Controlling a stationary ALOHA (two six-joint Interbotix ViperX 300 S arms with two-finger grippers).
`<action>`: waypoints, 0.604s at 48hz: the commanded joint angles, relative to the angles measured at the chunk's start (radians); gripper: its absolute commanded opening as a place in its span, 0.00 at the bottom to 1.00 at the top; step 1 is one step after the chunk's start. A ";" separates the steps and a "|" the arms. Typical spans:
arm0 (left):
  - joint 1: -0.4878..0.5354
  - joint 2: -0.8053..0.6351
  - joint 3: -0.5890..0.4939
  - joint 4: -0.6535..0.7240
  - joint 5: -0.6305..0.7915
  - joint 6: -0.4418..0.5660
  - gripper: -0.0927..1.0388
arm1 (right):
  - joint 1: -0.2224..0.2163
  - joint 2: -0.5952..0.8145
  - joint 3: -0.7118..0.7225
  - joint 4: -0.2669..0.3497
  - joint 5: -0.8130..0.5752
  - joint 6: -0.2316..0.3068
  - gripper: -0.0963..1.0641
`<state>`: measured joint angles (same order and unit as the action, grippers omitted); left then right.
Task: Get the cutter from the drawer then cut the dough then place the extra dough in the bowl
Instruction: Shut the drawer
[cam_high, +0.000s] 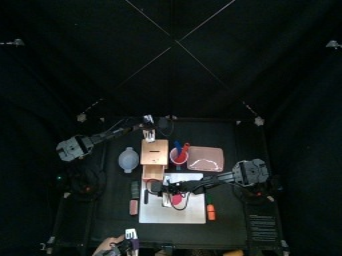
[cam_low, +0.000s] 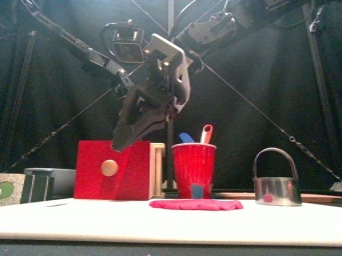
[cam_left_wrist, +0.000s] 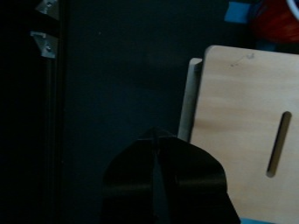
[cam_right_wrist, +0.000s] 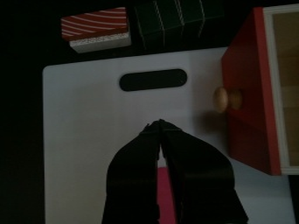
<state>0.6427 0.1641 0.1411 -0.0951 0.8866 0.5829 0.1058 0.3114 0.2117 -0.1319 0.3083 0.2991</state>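
A flat pink dough disc (cam_low: 197, 204) lies on the white cutting board (cam_right_wrist: 93, 131) at the table's front. The metal cutter (cam_low: 277, 186) with its wire handle stands on the board to the right of the red cup (cam_low: 194, 168). The wooden box (cam_high: 155, 158) shows its red drawer front (cam_low: 111, 170) and knob (cam_right_wrist: 225, 98). My right gripper (cam_right_wrist: 158, 127) hangs shut over the board, beside the drawer front and holding nothing. Pink dough (cam_right_wrist: 163, 188) shows below its jaws. My left gripper (cam_left_wrist: 156, 133) is shut and empty, behind the box (cam_left_wrist: 251, 114) over bare table.
A blue-grey bowl (cam_high: 127, 160) sits left of the box. The red cup (cam_high: 179, 154) holds a blue and a red toy knife. A striped red toy food (cam_right_wrist: 93, 31) and a dark sushi roll (cam_right_wrist: 170, 19) lie off the board's left edge.
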 joint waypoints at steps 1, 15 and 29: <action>0.005 0.026 -0.067 0.000 0.040 0.009 0.45 | -0.003 -0.005 -0.057 -0.002 0.025 0.000 0.17; 0.002 0.054 -0.072 0.000 0.044 0.017 0.45 | -0.006 0.057 -0.127 -0.009 0.060 -0.002 0.17; -0.002 0.060 -0.040 -0.003 0.040 0.021 0.45 | -0.037 0.101 -0.184 -0.067 0.115 0.000 0.17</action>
<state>0.6427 0.2347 0.1104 -0.0966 0.9327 0.5998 0.0874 0.4341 0.0598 -0.1887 0.4096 0.2976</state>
